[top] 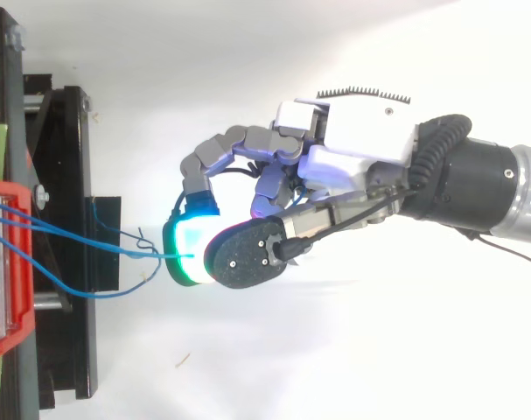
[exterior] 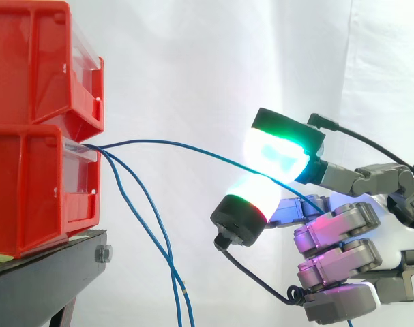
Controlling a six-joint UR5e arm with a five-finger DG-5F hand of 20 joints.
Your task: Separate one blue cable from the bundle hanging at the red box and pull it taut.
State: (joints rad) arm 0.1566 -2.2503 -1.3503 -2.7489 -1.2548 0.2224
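The hand (exterior: 339,228) pinches one thin blue cable (exterior: 186,146) between two glowing pads. The cable runs slightly bowed from there to the red plastic box (exterior: 36,184). Separation looks done and tautening is left; the other blue cables (exterior: 170,262) hang below.

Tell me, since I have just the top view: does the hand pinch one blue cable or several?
Observer: One. In the side view a single blue cable runs from the lower red bin into the pinch between two glowing pads of the hand.
Operator: And the rest?
Observer: Two other cables hang down from that bin, clear of the hand.
Operator: Is the pinched one taut?
Observer: Not quite; it bows in a gentle arc.
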